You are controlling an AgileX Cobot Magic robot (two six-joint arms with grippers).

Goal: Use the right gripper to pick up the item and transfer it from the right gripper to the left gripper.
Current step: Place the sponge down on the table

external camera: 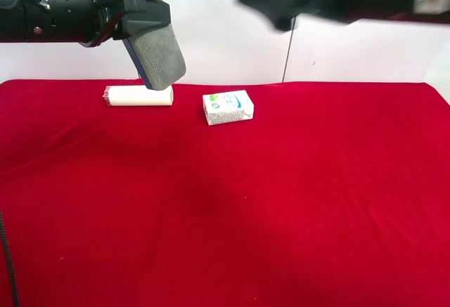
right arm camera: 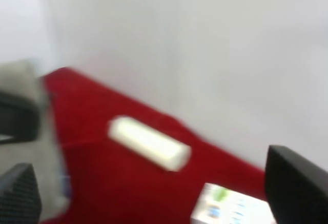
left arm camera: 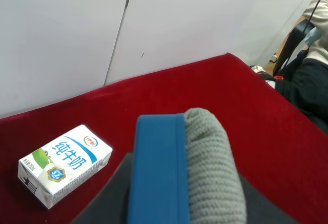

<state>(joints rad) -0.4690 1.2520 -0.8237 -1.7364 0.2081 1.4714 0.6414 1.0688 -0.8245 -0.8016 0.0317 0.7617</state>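
Note:
The item [external camera: 160,54], a grey felt pad on a blue base, hangs tilted above the red table, held at its top end. The left gripper [external camera: 144,19], on the arm at the exterior high view's left, is shut on it. The left wrist view shows the item [left arm camera: 179,172] close up, blue side beside grey felt, between the dark jaws. The right gripper [external camera: 281,1] is blurred, high at the upper right, apart from the item. In the right wrist view its fingers [right arm camera: 294,183] stand wide apart with nothing between them, and the item [right arm camera: 51,157] is a grey blur at the edge.
A cream cylinder [external camera: 139,95] lies on the red cloth [external camera: 281,201] under the held item. A white printed carton [external camera: 228,107] stands just to its right in the exterior high view. A white wall runs behind the table. A person sits at the left wrist view's edge [left arm camera: 312,75].

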